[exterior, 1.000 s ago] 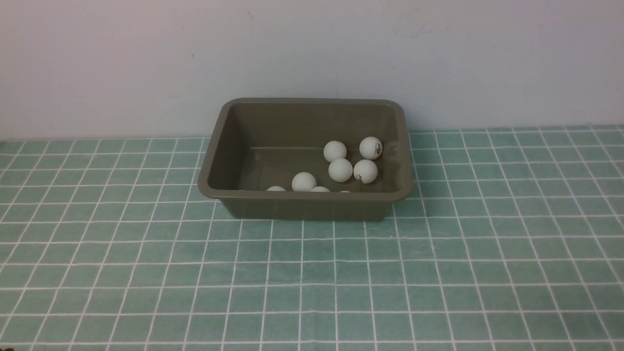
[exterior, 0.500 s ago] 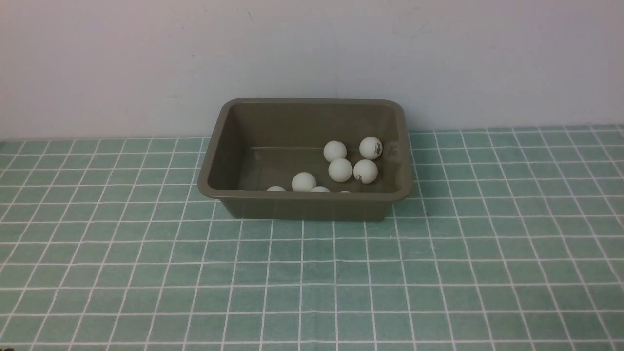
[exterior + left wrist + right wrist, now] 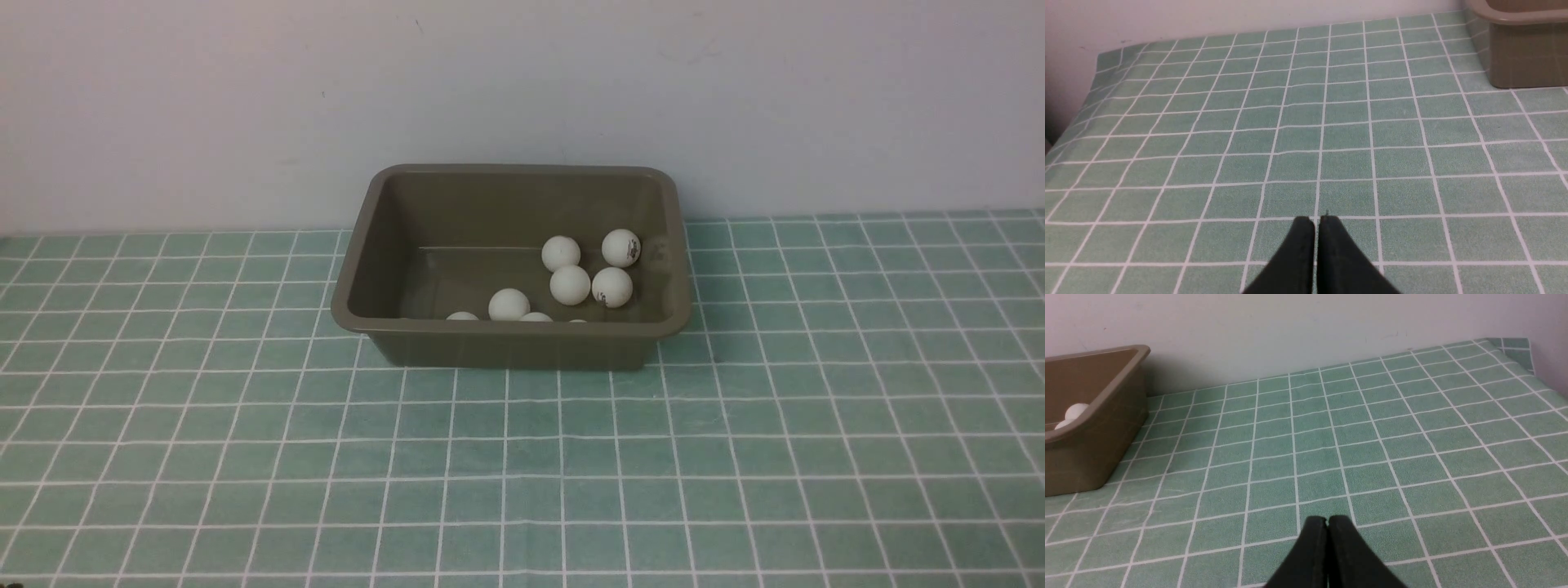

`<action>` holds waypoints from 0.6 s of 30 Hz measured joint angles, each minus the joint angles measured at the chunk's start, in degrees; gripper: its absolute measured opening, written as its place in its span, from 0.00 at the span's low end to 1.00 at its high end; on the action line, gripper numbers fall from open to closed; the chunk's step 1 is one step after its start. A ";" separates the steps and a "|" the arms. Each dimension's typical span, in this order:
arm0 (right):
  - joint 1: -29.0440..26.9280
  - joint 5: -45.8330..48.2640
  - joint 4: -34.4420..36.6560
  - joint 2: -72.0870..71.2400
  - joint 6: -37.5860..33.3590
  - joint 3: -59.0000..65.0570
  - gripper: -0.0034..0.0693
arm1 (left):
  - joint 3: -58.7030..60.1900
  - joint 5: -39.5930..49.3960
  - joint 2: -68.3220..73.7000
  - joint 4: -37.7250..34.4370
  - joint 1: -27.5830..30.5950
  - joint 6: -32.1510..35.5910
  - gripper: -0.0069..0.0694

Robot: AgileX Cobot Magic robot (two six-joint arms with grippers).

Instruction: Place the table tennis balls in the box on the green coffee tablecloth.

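Observation:
The olive-brown box [image 3: 506, 341] stands on the green coffee tablecloth [image 3: 522, 457] near the back wall. Several white table tennis balls [image 3: 570, 284] lie inside it, mostly toward its right and near side; some are half hidden behind the near rim. No ball shows on the cloth. Neither arm appears in the front view. My left gripper [image 3: 1316, 220] is shut with nothing in it, above bare cloth, with a corner of the box [image 3: 1523, 53] far off. My right gripper [image 3: 1327, 520] is shut and empty too, the box [image 3: 1090, 449] off to one side with a ball [image 3: 1075, 410] showing over its rim.
A plain white wall [image 3: 522, 90] rises directly behind the box. The cloth's edge and corner [image 3: 1515, 345] show in the right wrist view, and its other edge [image 3: 1106, 61] in the left wrist view.

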 joint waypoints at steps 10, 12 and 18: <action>0.00 0.00 0.00 0.00 -0.46 0.00 0.03 | 0.00 0.00 0.00 0.00 0.00 0.00 0.09; 0.00 0.00 -0.06 0.00 -0.46 0.00 0.03 | 0.00 0.00 0.00 0.00 0.00 0.00 0.09; 0.00 0.00 -0.06 0.00 -0.46 0.00 0.03 | 0.00 0.00 0.00 0.00 0.00 0.00 0.09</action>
